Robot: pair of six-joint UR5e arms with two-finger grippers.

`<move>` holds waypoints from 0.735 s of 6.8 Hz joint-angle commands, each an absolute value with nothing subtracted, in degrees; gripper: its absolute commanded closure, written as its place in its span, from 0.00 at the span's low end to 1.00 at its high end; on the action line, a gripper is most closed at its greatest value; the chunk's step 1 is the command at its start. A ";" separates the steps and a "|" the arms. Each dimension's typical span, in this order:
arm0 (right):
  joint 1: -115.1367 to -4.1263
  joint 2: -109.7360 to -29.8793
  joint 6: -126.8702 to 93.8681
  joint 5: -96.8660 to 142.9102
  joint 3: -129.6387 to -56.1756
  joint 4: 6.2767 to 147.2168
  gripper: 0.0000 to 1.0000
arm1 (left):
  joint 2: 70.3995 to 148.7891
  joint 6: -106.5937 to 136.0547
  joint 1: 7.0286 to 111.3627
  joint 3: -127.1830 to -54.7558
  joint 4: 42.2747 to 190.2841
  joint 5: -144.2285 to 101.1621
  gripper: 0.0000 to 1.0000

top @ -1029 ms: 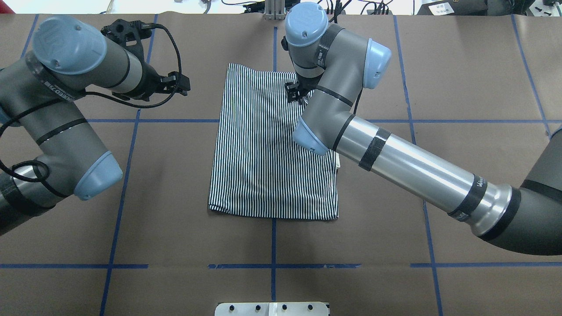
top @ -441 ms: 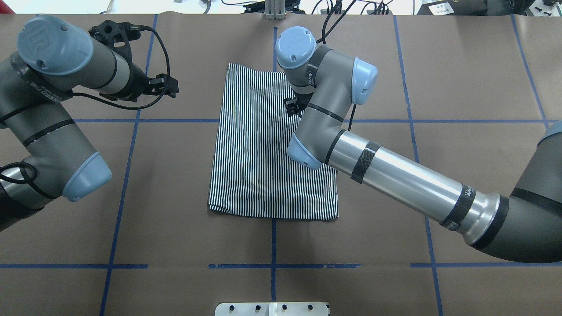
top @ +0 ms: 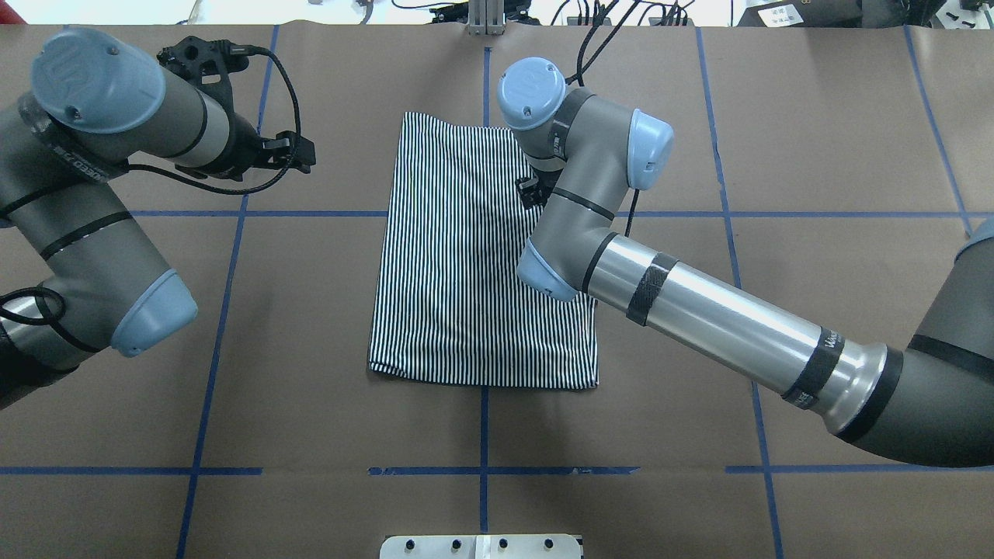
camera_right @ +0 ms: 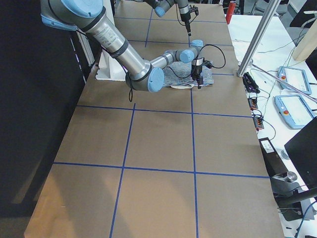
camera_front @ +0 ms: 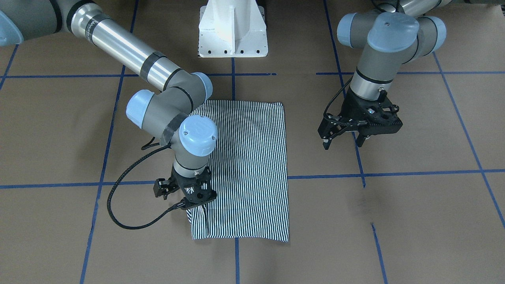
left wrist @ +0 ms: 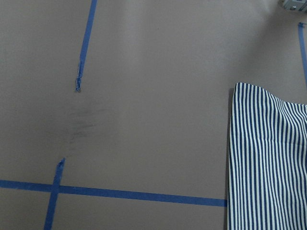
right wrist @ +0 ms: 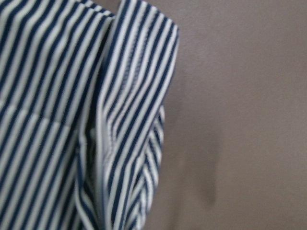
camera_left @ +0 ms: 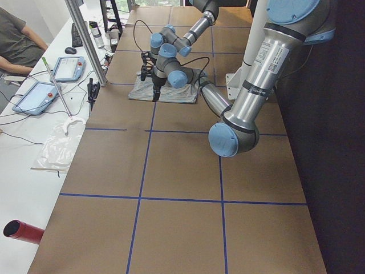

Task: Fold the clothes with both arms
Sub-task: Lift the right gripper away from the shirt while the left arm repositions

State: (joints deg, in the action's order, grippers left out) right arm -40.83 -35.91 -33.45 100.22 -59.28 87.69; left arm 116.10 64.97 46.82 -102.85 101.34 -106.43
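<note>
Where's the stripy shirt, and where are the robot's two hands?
Striped shirt point(camera_front: 244, 165): front-facing view, middle of the cloth.
Left hand point(camera_front: 343, 142): front-facing view, between its spread fingertips.
Right hand point(camera_front: 189, 203): front-facing view, its tip, at the shirt's edge.

Nothing reads clearly: white lettering sits on a black band point(top: 828, 341) of the right arm point(top: 722, 318) and on a black collar point(top: 76, 161) of the left arm point(top: 93, 233) (both strings too small and blurred to make out)
</note>
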 commanded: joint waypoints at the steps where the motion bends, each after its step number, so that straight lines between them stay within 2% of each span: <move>1: -47.60 -42.41 -23.95 103.77 -59.68 81.00 0.00 | 116.28 65.39 46.76 -103.01 101.34 -106.44 0.00; 2: -49.38 -43.06 -23.73 107.19 -60.11 78.86 0.00 | 116.45 65.39 46.76 -103.01 101.34 -106.44 0.00; 4: -50.79 -42.89 -25.91 115.09 -65.45 81.02 0.00 | 116.54 65.91 46.93 -103.36 101.34 -109.22 0.00; 5: -51.15 -43.41 -27.32 117.22 -72.44 88.17 0.00 | 115.85 70.36 46.93 -106.23 101.25 -114.47 0.00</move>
